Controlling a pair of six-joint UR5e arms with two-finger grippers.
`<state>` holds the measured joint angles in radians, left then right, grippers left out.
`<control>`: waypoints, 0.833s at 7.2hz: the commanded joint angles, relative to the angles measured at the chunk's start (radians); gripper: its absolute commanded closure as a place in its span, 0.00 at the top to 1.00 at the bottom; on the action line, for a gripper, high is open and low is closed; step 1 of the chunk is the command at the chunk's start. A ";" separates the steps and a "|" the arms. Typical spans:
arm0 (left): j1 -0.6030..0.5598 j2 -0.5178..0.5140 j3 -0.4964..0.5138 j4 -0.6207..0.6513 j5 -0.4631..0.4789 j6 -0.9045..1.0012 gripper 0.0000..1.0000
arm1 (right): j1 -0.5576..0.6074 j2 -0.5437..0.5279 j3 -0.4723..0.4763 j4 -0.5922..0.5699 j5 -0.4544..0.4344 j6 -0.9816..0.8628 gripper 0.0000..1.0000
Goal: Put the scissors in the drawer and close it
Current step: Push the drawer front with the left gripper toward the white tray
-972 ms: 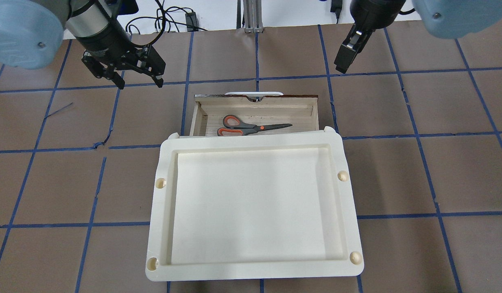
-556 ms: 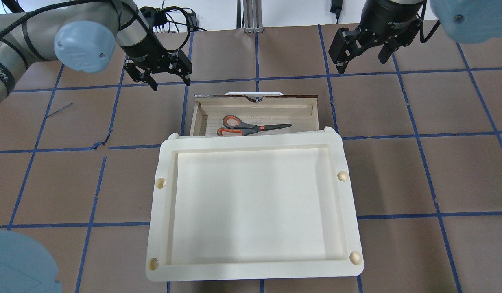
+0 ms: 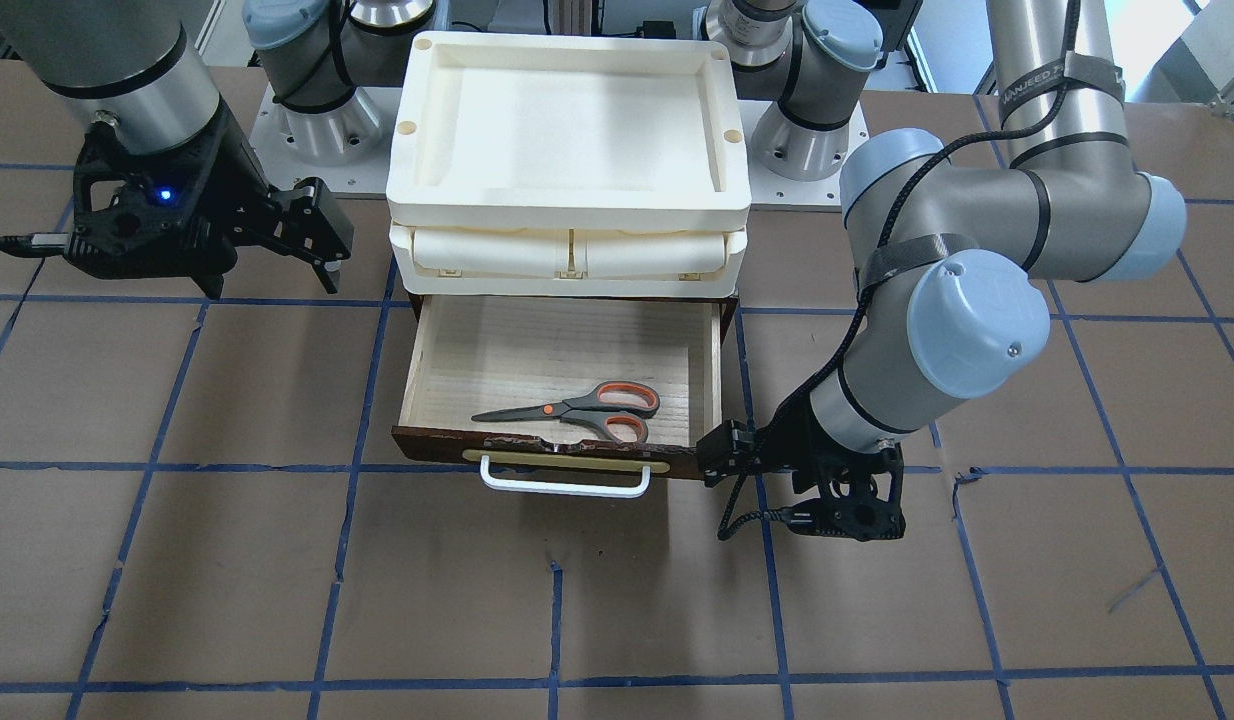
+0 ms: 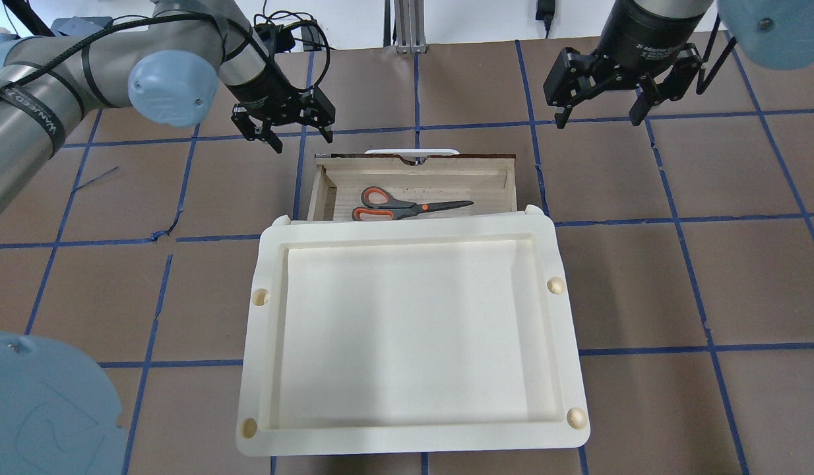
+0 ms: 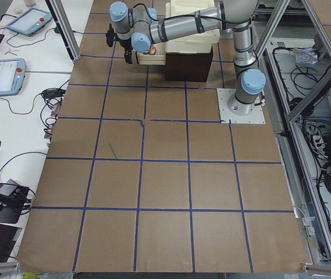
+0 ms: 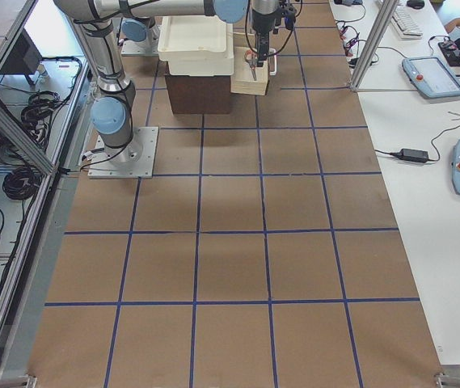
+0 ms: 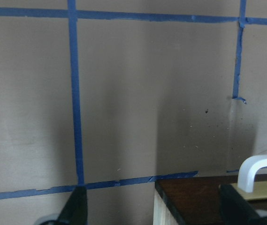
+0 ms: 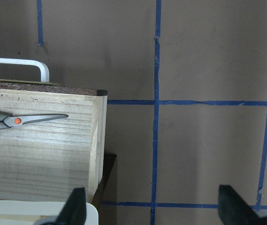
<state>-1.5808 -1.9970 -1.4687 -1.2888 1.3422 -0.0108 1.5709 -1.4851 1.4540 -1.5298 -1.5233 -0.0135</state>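
Observation:
The scissors (image 4: 407, 206) lie flat inside the open drawer (image 4: 413, 158), orange loops toward my left; they also show in the front view (image 3: 577, 405) and the right wrist view (image 8: 25, 121). The drawer's dark front panel (image 3: 427, 447) and white handle (image 3: 562, 485) face away from me. My left gripper (image 4: 301, 140) is open and empty, just beyond the drawer's front left corner (image 7: 194, 192). My right gripper (image 4: 597, 119) is open and empty, beyond and to the right of the drawer's right corner (image 8: 98, 122).
A cream-white tray (image 4: 249, 316) sits on top of the cabinet above the drawer and hides its rear part from overhead. Blue tape lines grid the brown table. Cables (image 4: 281, 33) lie at the far edge.
My left gripper has moved right, close to the drawer's front left corner. My right gripper has turned so both fingers show and shifted slightly right. Scissors and drawer have not moved.

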 commanded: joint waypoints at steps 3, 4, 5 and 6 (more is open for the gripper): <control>-0.004 -0.019 -0.004 0.000 -0.006 0.000 1.00 | 0.003 -0.003 0.000 0.010 -0.062 0.007 1.00; -0.005 -0.017 -0.013 -0.003 -0.006 -0.001 1.00 | 0.003 -0.004 -0.003 0.022 -0.064 0.007 1.00; -0.007 -0.016 -0.018 -0.016 -0.006 -0.003 1.00 | 0.003 -0.006 -0.009 0.029 -0.054 0.006 1.00; -0.007 -0.003 -0.018 -0.048 -0.005 -0.005 1.00 | 0.004 -0.006 -0.007 0.030 -0.048 0.004 1.00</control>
<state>-1.5868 -2.0104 -1.4839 -1.3081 1.3364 -0.0133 1.5742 -1.4903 1.4477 -1.5042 -1.5770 -0.0075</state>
